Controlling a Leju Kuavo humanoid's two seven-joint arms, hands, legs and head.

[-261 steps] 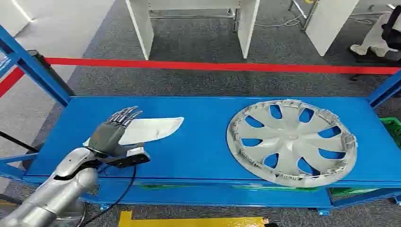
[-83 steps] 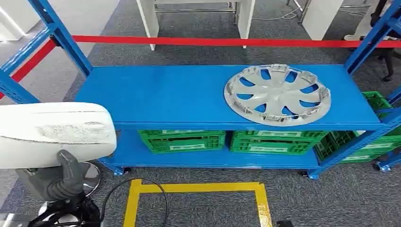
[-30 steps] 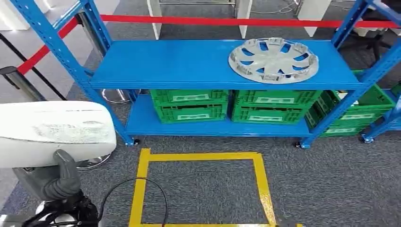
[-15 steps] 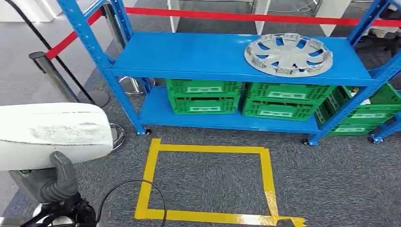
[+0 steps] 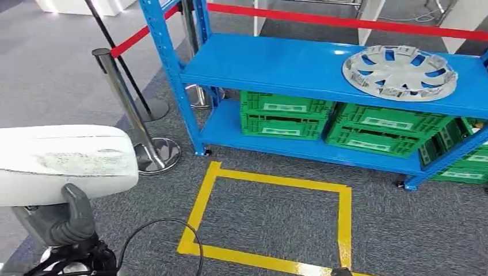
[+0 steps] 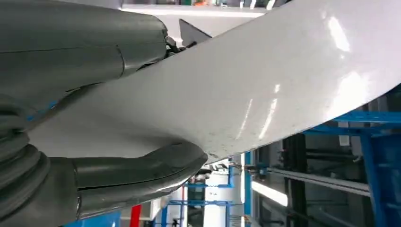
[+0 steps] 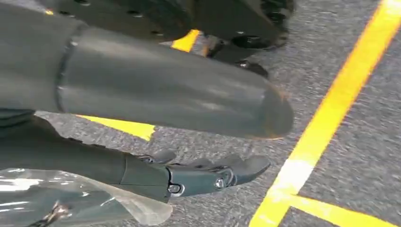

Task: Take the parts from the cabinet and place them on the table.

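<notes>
- a white part (image 5: 63,161) sits low at the left of the head view, gripped from below by the left hand (image 5: 63,221).
- in the left wrist view, the thumb (image 6: 137,168) presses the part's glossy white face (image 6: 265,90).
- the right hand (image 7: 189,142) hangs over grey carpet and yellow tape (image 7: 326,113), fingers apart, holding nothing.
- a silver hubcap (image 5: 400,72) lies on the blue cabinet (image 5: 276,63), above green crates (image 5: 285,115).

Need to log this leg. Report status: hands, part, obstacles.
Left hand grips white panel part, raised. Right hand hangs open over the floor, fingers apart. Wheel cover on blue shelf. Stanchion post stands ahead-left.
</notes>
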